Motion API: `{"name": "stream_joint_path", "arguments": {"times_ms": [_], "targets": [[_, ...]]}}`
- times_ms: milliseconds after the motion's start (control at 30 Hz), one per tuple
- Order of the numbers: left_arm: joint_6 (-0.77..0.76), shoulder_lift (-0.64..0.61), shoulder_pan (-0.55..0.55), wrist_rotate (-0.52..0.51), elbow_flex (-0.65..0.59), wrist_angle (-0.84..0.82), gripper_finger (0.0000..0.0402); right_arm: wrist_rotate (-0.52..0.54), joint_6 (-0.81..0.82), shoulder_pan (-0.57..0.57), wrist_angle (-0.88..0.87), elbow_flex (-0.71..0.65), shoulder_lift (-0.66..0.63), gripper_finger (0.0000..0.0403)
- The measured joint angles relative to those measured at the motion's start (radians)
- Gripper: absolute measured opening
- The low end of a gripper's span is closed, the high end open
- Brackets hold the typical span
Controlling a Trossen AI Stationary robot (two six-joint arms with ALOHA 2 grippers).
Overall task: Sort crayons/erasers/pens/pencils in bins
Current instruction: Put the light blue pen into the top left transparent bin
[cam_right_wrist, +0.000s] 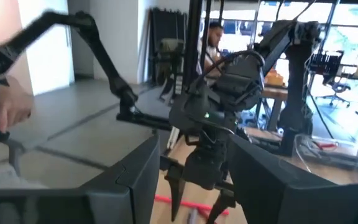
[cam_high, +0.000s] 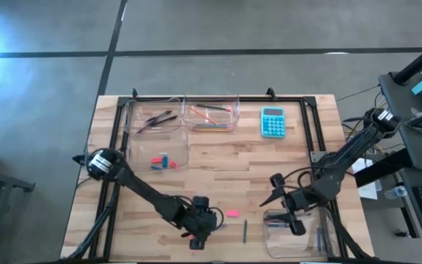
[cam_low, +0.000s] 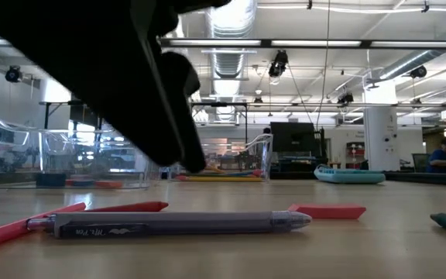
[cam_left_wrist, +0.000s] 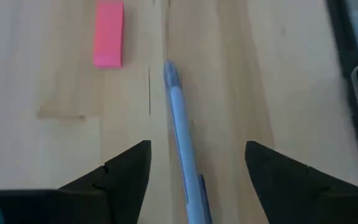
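Left wrist view has the left gripper (cam_left_wrist: pixel 194 168) wide open and empty, straddling the pen (cam_left_wrist: pixel 182 134) near the table's (cam_high: pixel 218 158) front edge, so a straight drop and squeeze looks next; right gripper (cam_high: pixel 288 213) hovers open near the front-right bin (cam_high: pixel 299 227).

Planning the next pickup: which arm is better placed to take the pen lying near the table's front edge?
Left. Its hand is open, with the pen lying between its fingers. The right hand is off to the side, by the bin.
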Motion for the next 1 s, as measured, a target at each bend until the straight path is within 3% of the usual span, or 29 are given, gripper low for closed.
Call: {"name": "stream_joint_path", "arguments": {"times_ms": [400,567,900,1000], "targets": [[-0.030,0.096,-0.002,0.008,0.001,0.010,0.0231,0.000,-0.003,0.000,-0.021,0.046,0.072,0.0178],[-0.022,0.112,0.000,-0.010,0.001,0.008,0.0178,0.001,-0.003,0.000,-0.021,0.046,0.071,0.0178],[0.018,0.111,0.002,-0.045,-0.003,0.067,0.0023,0.001,-0.003,0.000,-0.022,0.045,0.072,0.0178],[0.044,0.108,0.008,-0.043,0.006,0.095,0.0016,0.001,-0.003,0.000,-0.022,0.045,0.071,0.0178]]}}
